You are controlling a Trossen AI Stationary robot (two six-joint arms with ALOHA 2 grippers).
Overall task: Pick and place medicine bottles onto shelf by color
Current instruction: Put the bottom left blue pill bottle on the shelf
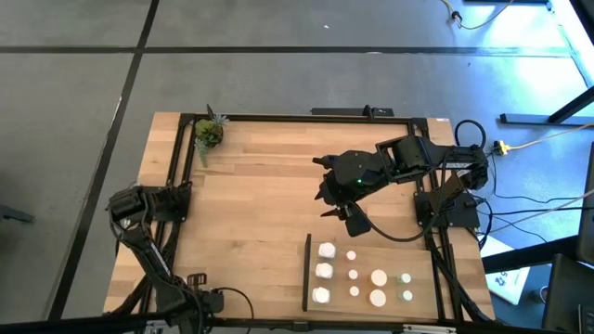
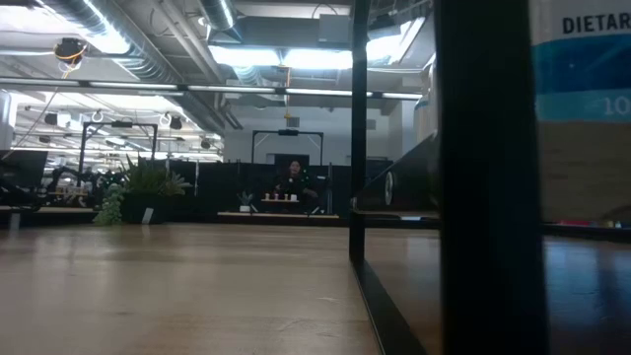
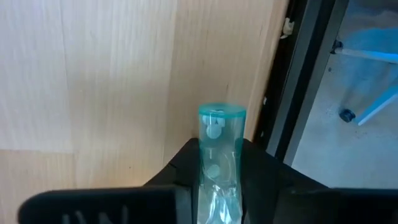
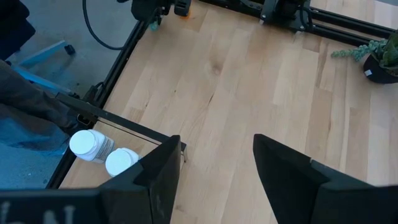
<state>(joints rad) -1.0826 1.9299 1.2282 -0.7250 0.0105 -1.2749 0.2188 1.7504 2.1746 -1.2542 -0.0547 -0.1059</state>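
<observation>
A grey floor (image 1: 278,74) is spreading around the table, with dark seams (image 1: 139,56) crossing it. Bright light is falling on the floor at the far right corner (image 1: 566,37). A yellow cable (image 1: 543,141) and black cables (image 1: 538,218) are lying on the floor, to the right of the right arm's base. In the low view, ceiling lights (image 2: 296,57) are glowing among ducts (image 2: 108,39). Far behind the table a person (image 2: 293,182) is sitting at a desk (image 2: 276,214). Leafy plants (image 2: 148,182) are standing to the left of them. A blue chair base (image 3: 367,106) is showing on the floor beyond the table's rail.
</observation>
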